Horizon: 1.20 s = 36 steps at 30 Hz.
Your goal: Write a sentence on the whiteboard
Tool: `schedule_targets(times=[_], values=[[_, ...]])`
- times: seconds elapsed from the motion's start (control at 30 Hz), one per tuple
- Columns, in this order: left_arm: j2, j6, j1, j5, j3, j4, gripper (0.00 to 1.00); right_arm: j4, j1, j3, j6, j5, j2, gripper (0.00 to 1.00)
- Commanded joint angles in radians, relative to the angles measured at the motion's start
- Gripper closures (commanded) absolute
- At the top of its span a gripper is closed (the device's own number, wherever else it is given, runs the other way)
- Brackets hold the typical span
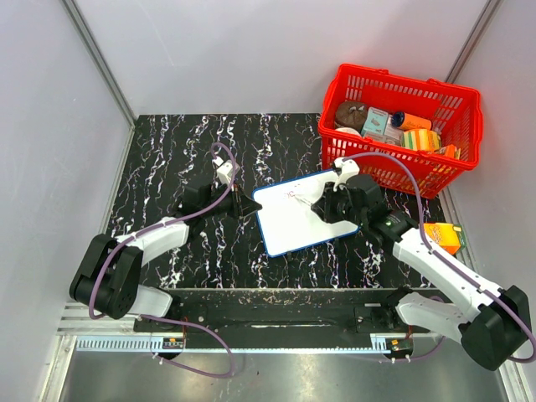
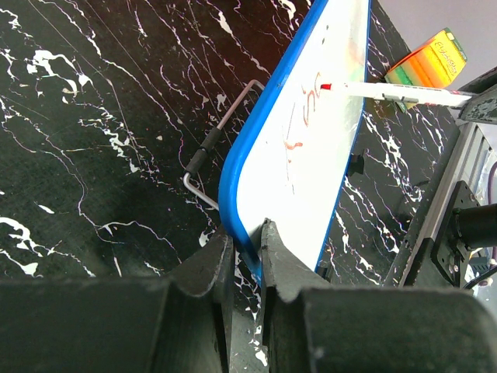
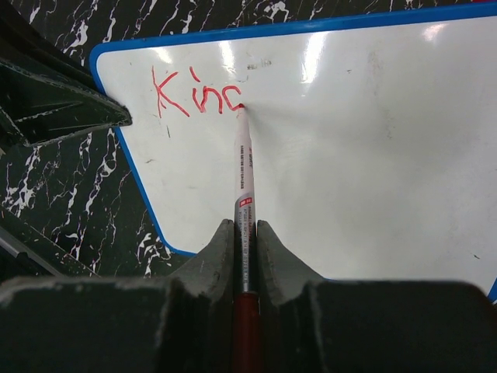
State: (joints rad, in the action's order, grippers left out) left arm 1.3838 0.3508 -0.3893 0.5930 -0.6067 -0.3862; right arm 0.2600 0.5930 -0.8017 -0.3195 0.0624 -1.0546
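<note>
The whiteboard point(image 1: 297, 213) with a thin blue frame stands at a slant over the black marbled table; it also shows in the left wrist view point(image 2: 326, 155) and the right wrist view point(image 3: 349, 148). My left gripper point(image 2: 247, 241) is shut on the board's blue edge at its left corner point(image 1: 249, 203). My right gripper point(image 3: 245, 233) is shut on a white marker with a red end point(image 3: 244, 179), its tip touching the board. The sentence point(image 3: 194, 95) in red reads "Kinc" near the board's top left corner. The marker also shows in the left wrist view point(image 2: 396, 92).
A red basket point(image 1: 400, 126) with several items stands at the back right, close behind my right gripper point(image 1: 328, 205). An orange-green carton point(image 1: 444, 237) lies at the right edge. A bent wire stand leg reaches out from behind the board. Grey walls enclose the table.
</note>
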Motion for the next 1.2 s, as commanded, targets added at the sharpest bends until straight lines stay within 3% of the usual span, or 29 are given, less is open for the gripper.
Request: schedule_targets(times=[0.0,0.27,0.63,1.17], values=[[0.020,-0.161,0.004,-0.153,-0.018,0.009,1.00,-0.022,0.004,-0.025,0.000,-0.056,0.021,1.00],[0.018,-0.162,0.004,-0.153,-0.016,0.009,1.00,-0.079,0.004,-0.031,-0.009,-0.056,0.064,1.00],[0.017,-0.161,0.004,-0.150,-0.016,0.009,1.00,-0.093,0.004,-0.080,-0.010,-0.056,-0.024,1.00],[0.020,-0.161,0.001,-0.148,-0.019,0.007,1.00,-0.079,0.004,-0.028,-0.013,-0.065,-0.015,1.00]])
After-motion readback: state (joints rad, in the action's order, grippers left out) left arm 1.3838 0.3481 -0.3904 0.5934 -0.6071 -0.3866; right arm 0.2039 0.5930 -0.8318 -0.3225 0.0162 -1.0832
